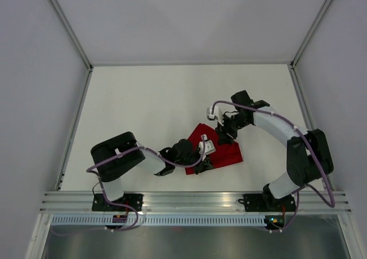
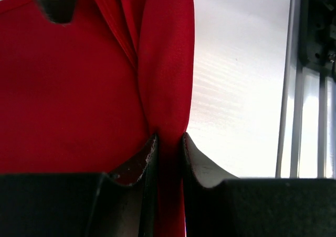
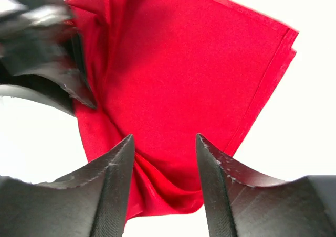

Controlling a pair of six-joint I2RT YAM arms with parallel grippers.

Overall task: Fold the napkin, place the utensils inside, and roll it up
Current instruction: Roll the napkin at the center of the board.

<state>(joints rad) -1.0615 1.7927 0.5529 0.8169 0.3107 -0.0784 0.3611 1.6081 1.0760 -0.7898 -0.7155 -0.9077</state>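
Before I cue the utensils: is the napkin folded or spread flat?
Folded. The napkin shows doubled edges at its right side in the right wrist view; the left claw pinches a ridge.

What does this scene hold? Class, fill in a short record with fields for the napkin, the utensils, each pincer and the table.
napkin: red, folded over in layers, lying flat, rumpled at one side
utensils: not seen in any view
left pincer: shut on a raised fold of the napkin
right pincer: open, fingers either side of the napkin's rumpled edge, not gripping
table: white, with the napkin lying towards its near edge, between the two arms
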